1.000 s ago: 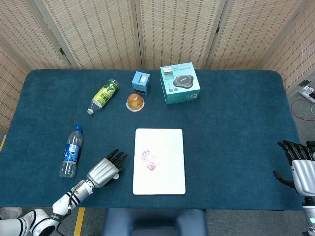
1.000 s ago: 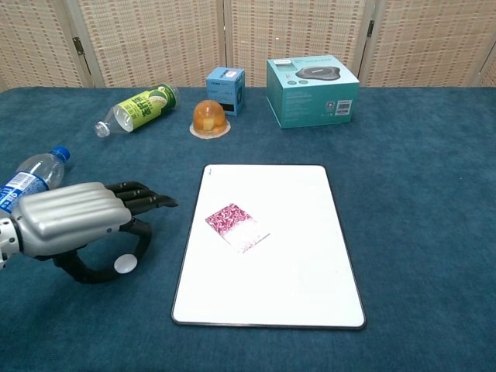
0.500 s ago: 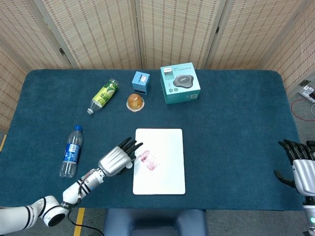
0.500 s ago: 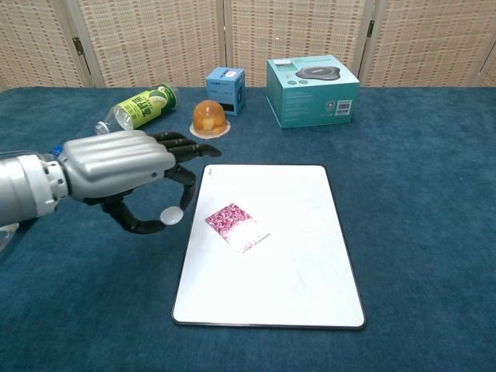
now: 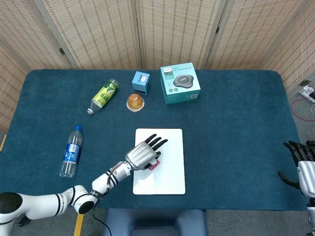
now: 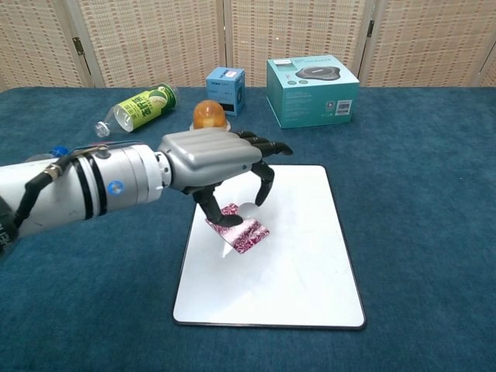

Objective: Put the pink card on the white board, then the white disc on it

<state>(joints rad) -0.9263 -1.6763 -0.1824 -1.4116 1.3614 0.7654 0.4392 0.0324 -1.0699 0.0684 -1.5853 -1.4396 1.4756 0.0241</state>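
Two bottles (image 5: 104, 94) (image 5: 71, 151), two boxes (image 5: 141, 82) (image 5: 179, 83), one board (image 5: 170, 167), seemingly one card (image 6: 240, 231).

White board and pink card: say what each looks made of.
White board: likely plastic or coated sheet; smooth, faintly glossy white face, thin dark rim, rounded corners. Pink card: looks like thin printed paper or card; mottled pink pattern, lying flat, finish unclear, partly hidden under the left hand.

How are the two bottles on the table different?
The green-label bottle lies slanted near the table's far side, close to the orange thing; the blue-label bottle lies nearer the robot, by the left edge. The green-label bottle looks shorter and fatter, the blue-label bottle longer and slimmer. The blue-label bottle has a blue cap; the green-label bottle's cap looks pale. Both are clear plastic and lie on their sides.
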